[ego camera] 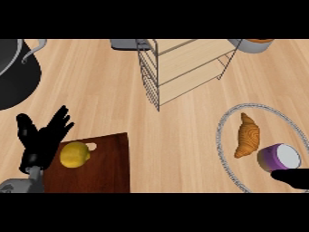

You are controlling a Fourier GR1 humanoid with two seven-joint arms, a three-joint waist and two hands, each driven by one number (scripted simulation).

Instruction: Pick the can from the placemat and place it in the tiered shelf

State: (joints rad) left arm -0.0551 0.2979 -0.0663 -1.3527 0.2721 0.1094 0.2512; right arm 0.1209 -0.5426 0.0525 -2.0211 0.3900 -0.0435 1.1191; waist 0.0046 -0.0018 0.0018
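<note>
A short purple can with a white top stands upright at the near right of a round, grey-rimmed placemat. A croissant lies on the same mat, just left of the can. My right hand comes in from the lower right corner. It is open, and its dark edge lies right below the can without curling round it. The wire tiered shelf with pale wooden boards stands at the upper middle. My left hand rests open at the lower left, fingers up.
A lemon sits on a dark wooden board beside the left hand. A big black pot fills the upper left corner. A grey object and a white-and-orange cup stand at the far edge, either side of the shelf.
</note>
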